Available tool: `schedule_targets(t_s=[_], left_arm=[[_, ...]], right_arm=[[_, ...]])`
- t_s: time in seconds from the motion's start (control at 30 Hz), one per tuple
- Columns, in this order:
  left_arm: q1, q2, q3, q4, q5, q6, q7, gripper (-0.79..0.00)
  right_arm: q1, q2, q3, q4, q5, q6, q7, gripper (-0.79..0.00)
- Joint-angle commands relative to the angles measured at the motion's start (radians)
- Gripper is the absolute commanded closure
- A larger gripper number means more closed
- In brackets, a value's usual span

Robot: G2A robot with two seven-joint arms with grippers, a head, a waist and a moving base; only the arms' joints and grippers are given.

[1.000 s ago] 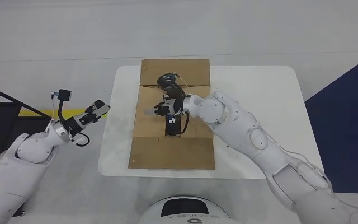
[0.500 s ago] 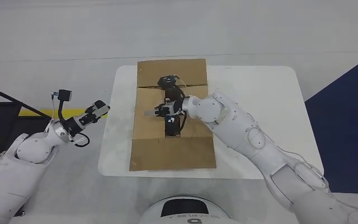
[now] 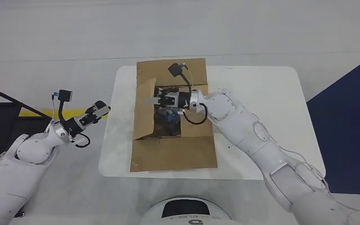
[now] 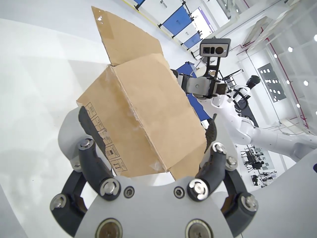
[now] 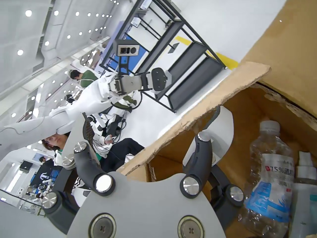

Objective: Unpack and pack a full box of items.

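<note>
**Unpacking stage: right gripper props the side flap open; contents not yet removed.**

The table [image 3: 253,112] carries the box [image 3: 174,152] left of its centre, within both arms' range. The box's near and far flaps lie folded outward. The side flap [image 3: 145,109] stands tilted up, which exposes the interior for access. The right gripper [image 3: 157,99] straddles this flap's free edge with its fingers [image 5: 205,147] spread wide. One finger sits inside the box under the cardboard and the other outside. By appearance the flap is propped, not clamped. The left gripper [image 4: 148,116] hangs well apart from the box, off the table's side, wide open and empty, probably kept clear as a reserve. Inside the box, a clear water bottle [image 5: 267,174] touches a white spray bottle [image 5: 303,189].
</note>
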Motion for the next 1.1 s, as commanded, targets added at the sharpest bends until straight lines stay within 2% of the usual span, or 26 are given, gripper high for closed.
schedule_targets(t_s=[0.0, 0.17, 0.23, 0.33, 0.57, 0.67, 0.77, 0.93, 1.07], left_arm=[[0.000, 0.000, 0.000, 0.000, 0.000, 0.000, 0.000, -0.785], [0.012, -0.008, -0.034, 0.011, -0.025, 0.005, 0.074, -0.785], [0.021, -0.009, -0.056, 0.030, -0.057, -0.010, 0.081, -0.785], [0.034, -0.010, -0.086, 0.047, -0.104, -0.042, 0.070, -0.785], [0.054, -0.018, -0.113, 0.043, -0.131, -0.063, 0.046, -0.785], [0.056, -0.022, -0.114, 0.036, -0.136, -0.057, 0.029, -0.785], [0.057, -0.027, -0.115, 0.030, -0.128, -0.054, 0.024, -0.785], [0.056, -0.034, -0.115, 0.022, -0.120, -0.045, 0.003, -0.785], [0.049, -0.040, -0.111, 0.015, -0.087, -0.032, -0.008, -0.785]], right_arm=[[0.010, -0.005, -0.005, -0.001, 0.009, -0.013, 0.007, -0.779], [0.052, -0.032, -0.046, -0.008, -0.010, -0.013, -0.018, -0.757], [0.077, -0.049, -0.081, -0.002, -0.080, 0.001, -0.062, -0.680], [0.112, -0.088, -0.155, 0.022, -0.105, 0.018, -0.080, -0.628], [0.191, -0.198, -0.309, 0.159, -0.109, 0.059, -0.063, -0.727], [0.210, -0.237, -0.342, 0.227, -0.097, 0.056, -0.056, -0.776], [0.225, -0.266, -0.352, 0.290, -0.087, 0.032, -0.061, -0.785], [0.239, -0.279, -0.328, 0.350, -0.087, -0.062, -0.089, -0.785], [0.225, -0.244, -0.269, 0.339, -0.138, -0.174, -0.131, -0.785]])
